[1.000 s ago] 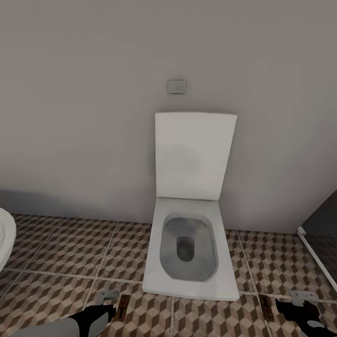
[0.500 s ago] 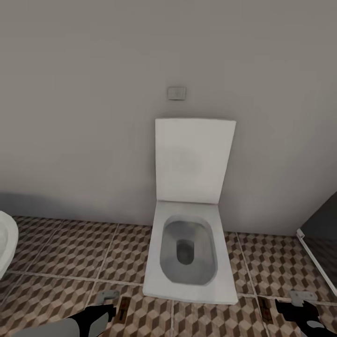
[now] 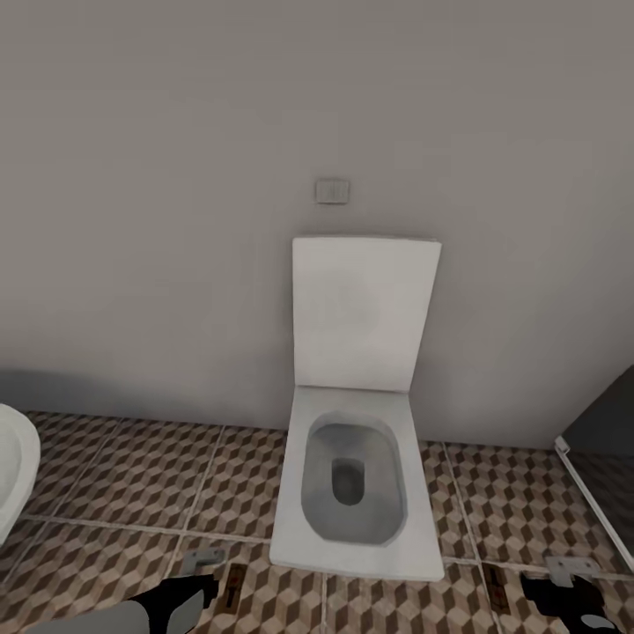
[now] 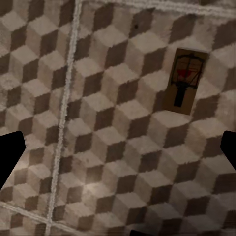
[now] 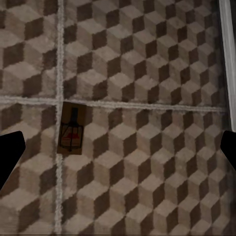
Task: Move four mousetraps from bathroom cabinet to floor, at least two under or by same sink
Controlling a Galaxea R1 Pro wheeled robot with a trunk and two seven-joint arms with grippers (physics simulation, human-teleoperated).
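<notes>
**A:** so what's the room look like, biggest stuff first?

**B:** Plain grey wall (image 3: 176,176) takes up the whole upper half from 9 to 3 o'clock. Below it is the bathroom floor (image 3: 132,475), big square tiles with the brown/beige cube print and pale grout. White toilet (image 3: 357,493) dead centre with its lid (image 3: 365,313) flipped up against the wall and a little flush plate (image 3: 333,190) above it at 12. A curved white edge (image 3: 13,467) peeks in at 9 o'clock, and a dark panel with a white rail (image 3: 592,497) sits at 4.

**A:** and the traps?

**B:** Two are flat on the tiles. One mousetrap (image 3: 233,587) is at 7 o'clock, just beside the left gripper (image 3: 201,572). The other mousetrap (image 3: 496,584) is at 5, near the right gripper (image 3: 571,577). In the wrist views each one lies clear of the fingers.

**A:** fingers?

**B:** Both pairs are spread wide, holding nothing.
</notes>
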